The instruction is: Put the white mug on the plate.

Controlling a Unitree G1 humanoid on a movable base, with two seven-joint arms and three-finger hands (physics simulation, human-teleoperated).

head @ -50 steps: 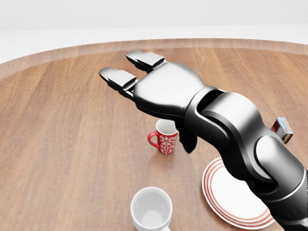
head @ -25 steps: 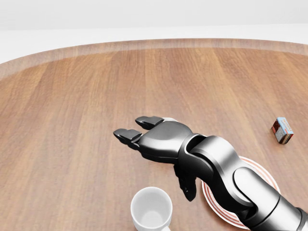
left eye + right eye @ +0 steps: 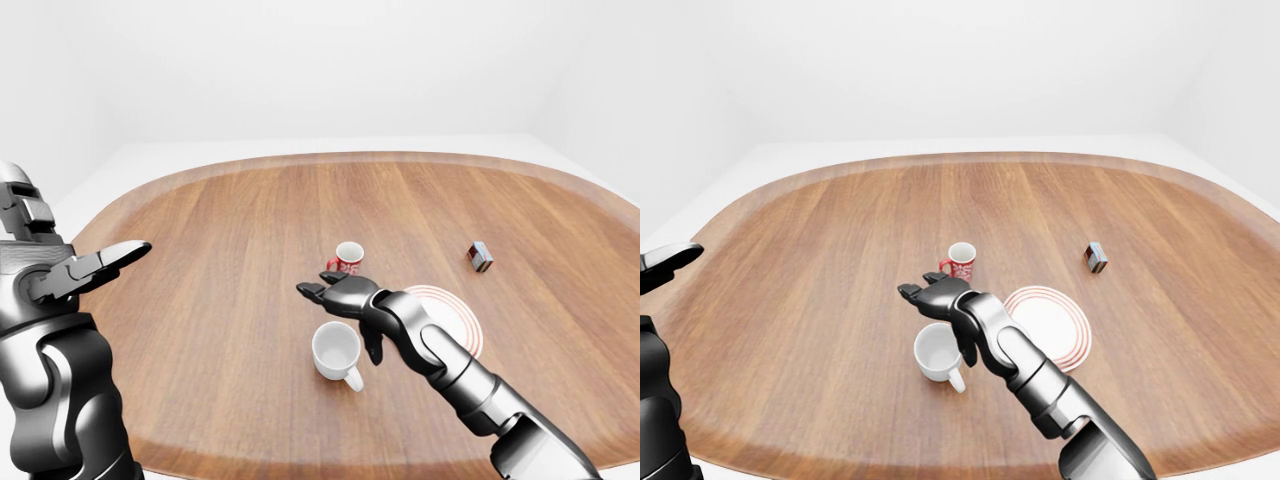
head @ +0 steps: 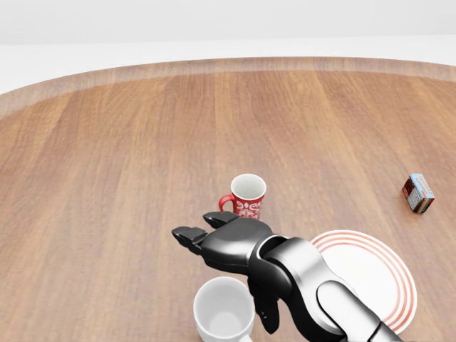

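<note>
Right hand point(image 4: 224, 246) spread open, palm down, hovering just above the white mug point(image 4: 224, 309), likely lining up a grasp. Mug upright on the table point(image 4: 107, 178), just left of the plate point(image 4: 370, 274), apart from it. Left hand point(image 3: 85, 268) open, idle at the side.

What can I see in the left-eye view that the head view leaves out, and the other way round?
Only the left-eye view shows the left hand, open and raised at the picture's left, plus the white mug's handle and the table's whole outline. Only the head view shows the red mug's pattern closely. Both show the right hand open above the white mug, the red mug, the plate and a small box.
</note>
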